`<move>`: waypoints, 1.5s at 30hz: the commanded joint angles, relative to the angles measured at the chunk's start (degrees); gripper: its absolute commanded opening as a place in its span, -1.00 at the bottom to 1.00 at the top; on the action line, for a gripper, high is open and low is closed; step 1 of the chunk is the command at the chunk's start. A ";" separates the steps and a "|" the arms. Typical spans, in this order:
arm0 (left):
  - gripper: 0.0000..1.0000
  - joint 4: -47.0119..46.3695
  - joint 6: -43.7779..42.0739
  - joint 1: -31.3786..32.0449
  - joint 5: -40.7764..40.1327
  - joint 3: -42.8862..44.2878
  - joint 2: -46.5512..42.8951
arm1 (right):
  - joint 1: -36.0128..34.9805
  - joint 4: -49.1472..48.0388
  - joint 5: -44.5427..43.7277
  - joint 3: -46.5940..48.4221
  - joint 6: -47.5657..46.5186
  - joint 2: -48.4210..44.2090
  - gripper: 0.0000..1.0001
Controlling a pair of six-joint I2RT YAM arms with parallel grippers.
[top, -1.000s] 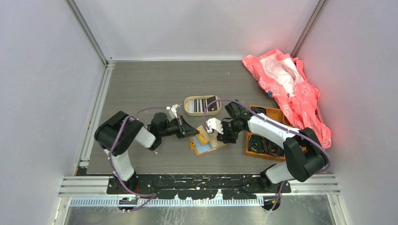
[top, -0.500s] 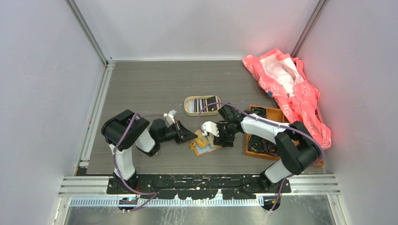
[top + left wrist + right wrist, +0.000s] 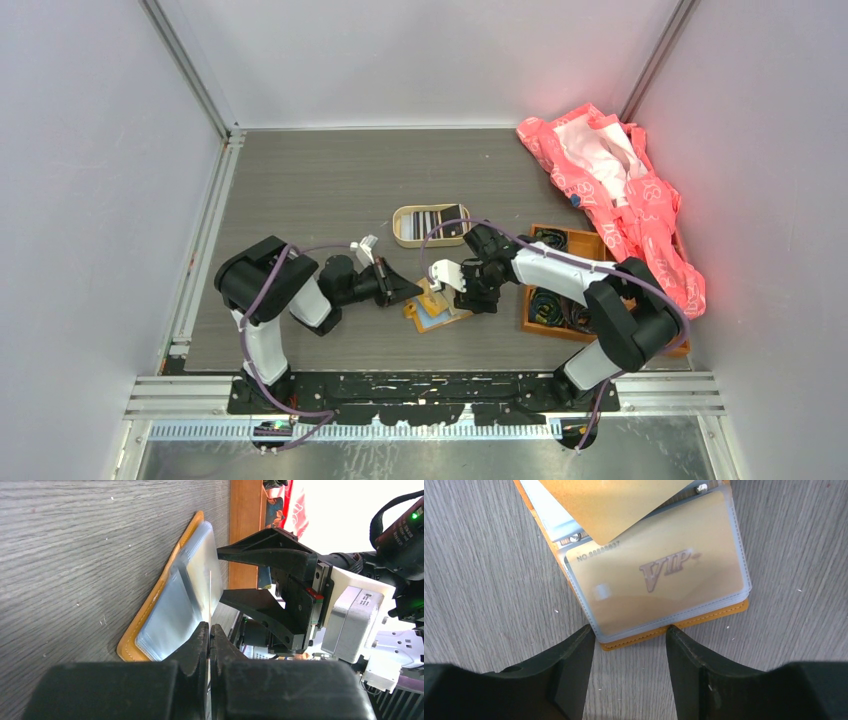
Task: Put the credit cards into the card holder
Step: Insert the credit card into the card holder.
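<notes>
The orange card holder (image 3: 437, 312) lies open on the table. In the right wrist view a gold VIP card (image 3: 664, 577) sits in its clear sleeve. My left gripper (image 3: 408, 288) is shut on a second gold card (image 3: 609, 502). It holds that card tilted over the holder's far part, and the card shows edge-on in the left wrist view (image 3: 210, 597). My right gripper (image 3: 629, 634) is open. Its fingertips (image 3: 584, 640) straddle one edge of the holder (image 3: 659, 632). It also shows in the top view (image 3: 468, 296) and in the left wrist view (image 3: 260, 587).
An oval beige tin (image 3: 431, 226) with striped cards stands just behind the holder. An orange wooden compartment tray (image 3: 560, 293) with cables lies to the right, under my right arm. A crumpled pink bag (image 3: 615, 185) fills the back right corner.
Over the last second my left gripper came slightly nearer with the gold card, and my right gripper shifted left and down onto the holder. Little moved in the last half second.
</notes>
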State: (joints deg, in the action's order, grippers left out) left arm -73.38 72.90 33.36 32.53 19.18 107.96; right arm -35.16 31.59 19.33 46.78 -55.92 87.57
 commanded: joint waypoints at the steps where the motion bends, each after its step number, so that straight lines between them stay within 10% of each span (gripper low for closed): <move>1: -1.00 -3.30 -0.19 0.82 -0.68 0.65 -1.28 | -0.41 -1.45 -1.40 1.19 -0.33 1.21 0.17; 45: -1.00 8.65 -1.49 4.60 -6.95 2.83 -1.15 | -0.83 -1.26 -1.58 1.28 -0.24 1.45 0.16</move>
State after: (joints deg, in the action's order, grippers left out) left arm -64.29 70.85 37.65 27.00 20.93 105.89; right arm -35.57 31.92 18.94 47.07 -55.75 87.79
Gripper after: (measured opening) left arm 0.009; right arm 0.586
